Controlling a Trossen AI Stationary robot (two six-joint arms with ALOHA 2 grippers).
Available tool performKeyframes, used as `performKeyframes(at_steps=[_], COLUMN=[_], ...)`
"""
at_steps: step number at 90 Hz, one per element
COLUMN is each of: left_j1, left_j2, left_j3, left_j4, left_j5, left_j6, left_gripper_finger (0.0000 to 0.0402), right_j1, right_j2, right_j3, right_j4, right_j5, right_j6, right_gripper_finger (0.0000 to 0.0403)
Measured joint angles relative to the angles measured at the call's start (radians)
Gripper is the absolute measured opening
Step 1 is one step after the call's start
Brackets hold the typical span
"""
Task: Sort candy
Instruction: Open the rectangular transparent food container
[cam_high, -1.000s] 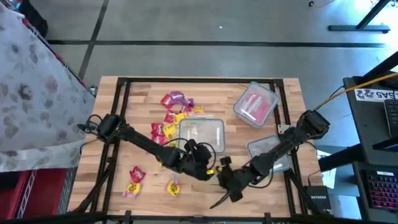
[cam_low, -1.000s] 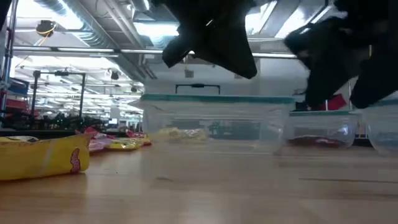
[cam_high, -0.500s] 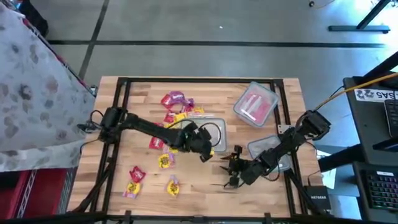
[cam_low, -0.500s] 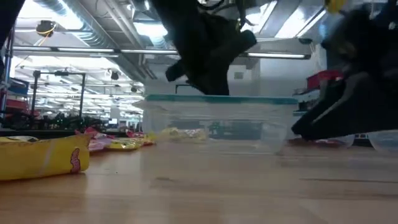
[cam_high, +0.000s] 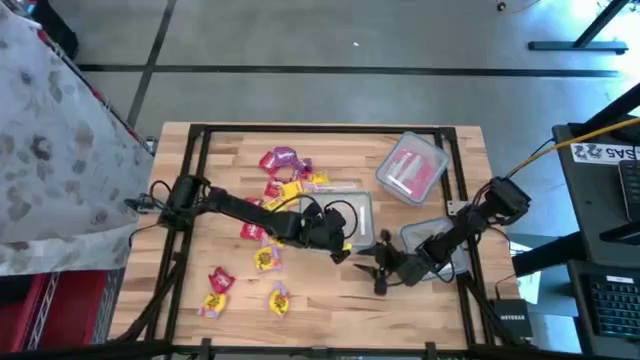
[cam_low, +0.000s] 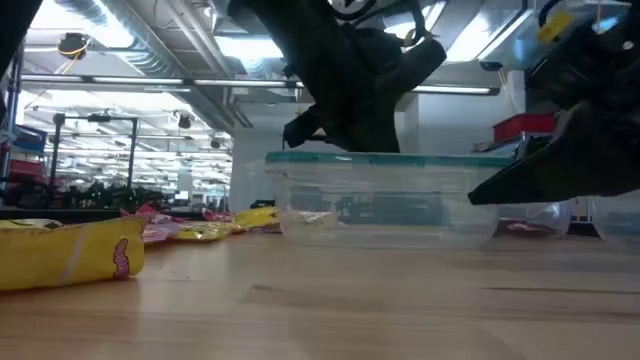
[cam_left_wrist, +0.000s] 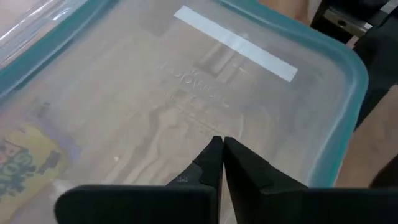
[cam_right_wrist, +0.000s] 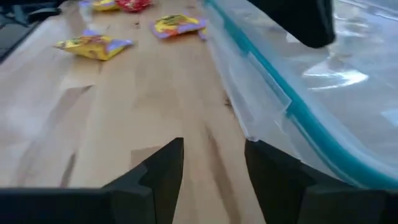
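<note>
1. Left gripper (cam_left_wrist: 219, 163) sat closed, empty, on lidded tub (cam_high: 335, 215).
2. Right gripper (cam_right_wrist: 211, 165) spread, empty, beside tub.
3. Candy (cam_high: 265, 258) lay scattered on table (cam_high: 230, 150).
4. Rec: steady tub, lift lid squarely.

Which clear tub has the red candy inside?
The tilted tub near the table's far right corner; red shows through it. The middle tub holds only a yellow piece.

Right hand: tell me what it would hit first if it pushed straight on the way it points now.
Probably bare table. The open right hand points along the wood beside the lidded clear container, whose teal-rimmed edge lies just to one side. Farther on lie yellow candy packets. Depth is unclear, so it might graze the container.
</note>
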Motion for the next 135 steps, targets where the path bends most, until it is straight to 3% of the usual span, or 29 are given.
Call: performKeyframes(at_steps=[11,33,52,64,75,87,99,106,115,135], left_j1=[-0.007,-0.018,-0.03,-0.054,-0.082,-0.118,-0.152,-0.166,-0.173,-0.165], left_j2=[0.007,0.007,0.007,0.007,0.007,0.007,0.006,0.006,0.006,0.005], left_j3=[0.0,0.001,0.002,0.002,0.003,0.003,0.003,0.004,0.004,0.004], left_j4=[0.005,-0.004,-0.007,-0.014,-0.014,-0.012,0.002,0.004,0.008,-0.005], left_j5=[-0.005,-0.013,-0.003,-0.006,-0.005,0.016,0.091,0.098,0.092,0.063], left_j6=[-0.026,-0.042,-0.04,-0.012,0.005,0.078,0.139,0.178,0.201,0.208], left_gripper_finger=[0.0,0.0,0.0,0.0,0.0,0.0,0.0,0.0,0.0,0.0], right_j1=[-0.002,0.01,0.045,0.065,0.061,0.012,-0.093,-0.161,-0.221,-0.219], right_j2=[-0.006,-0.004,-0.088,-0.242,-0.361,-0.403,-0.405,-0.404,-0.392,-0.364], right_j3=[0.031,0.039,0.042,0.101,0.208,0.307,0.342,0.341,0.341,0.343], right_j4=[0.05,0.004,-0.043,-0.341,-0.772,-1.148,-1.357,-1.4,-1.389,-1.336], right_j5=[0.033,0.0,-0.3,-0.28,-0.118,0.065,0.095,0.043,-0.098,-0.347], right_j6=[-0.045,-0.018,-0.082,-0.076,-0.026,0.072,0.201,0.21,0.18,0.13], right_gripper_finger=[0.0161,0.0161,0.0161,0.0161,0.0161,0.0161,0.0161,0.0161,0.0161,0.016])
